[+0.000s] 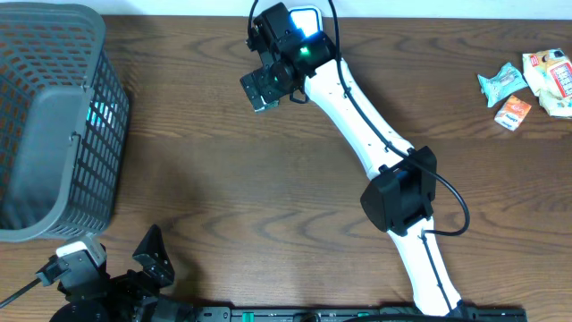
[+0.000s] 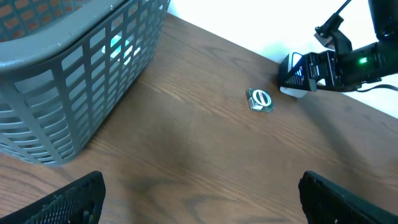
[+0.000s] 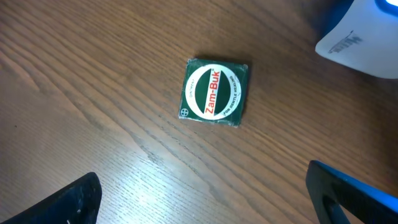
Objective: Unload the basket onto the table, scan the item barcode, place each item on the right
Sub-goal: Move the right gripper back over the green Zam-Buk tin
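Grey mesh basket [image 1: 100,152] stands at the left side of the wooden table [image 1: 250,206]. Snack packets [image 1: 536,76] lie clustered at the far right corner, a small orange box [image 1: 513,113] beside them.

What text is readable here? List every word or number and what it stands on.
"Zam-Buk": on the white oval of the small green square box.
Small print round that oval: too small to read.
Print on the white plastic device: blurred.
Print on the snack packets: too small.

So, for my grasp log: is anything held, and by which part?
Nothing is held: both the left gripper and right gripper are open; the Zam-Buk box lies free.
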Controlling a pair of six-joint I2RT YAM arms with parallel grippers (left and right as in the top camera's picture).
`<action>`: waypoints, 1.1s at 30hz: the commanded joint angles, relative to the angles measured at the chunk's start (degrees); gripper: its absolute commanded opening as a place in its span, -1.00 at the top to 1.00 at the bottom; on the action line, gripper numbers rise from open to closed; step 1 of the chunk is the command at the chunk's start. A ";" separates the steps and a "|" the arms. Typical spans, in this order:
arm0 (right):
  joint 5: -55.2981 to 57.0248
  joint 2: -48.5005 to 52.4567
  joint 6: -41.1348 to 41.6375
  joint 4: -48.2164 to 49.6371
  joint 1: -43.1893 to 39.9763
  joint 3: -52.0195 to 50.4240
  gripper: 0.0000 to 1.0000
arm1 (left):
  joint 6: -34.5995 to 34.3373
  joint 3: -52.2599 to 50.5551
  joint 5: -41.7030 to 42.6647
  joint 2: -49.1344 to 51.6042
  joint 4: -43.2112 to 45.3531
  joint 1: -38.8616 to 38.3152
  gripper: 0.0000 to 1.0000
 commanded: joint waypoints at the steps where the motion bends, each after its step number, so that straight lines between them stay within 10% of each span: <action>1: 0.76 0.66 1.03 1.09 0.13 -2.89 -0.99 | -0.52 -0.28 -0.96 -0.09 0.07 0.22 -0.95; 33: 3.78 0.85 3.74 43.63 -0.11 -28.92 -0.99 | -0.52 -0.28 -0.98 -0.09 0.07 0.22 -0.96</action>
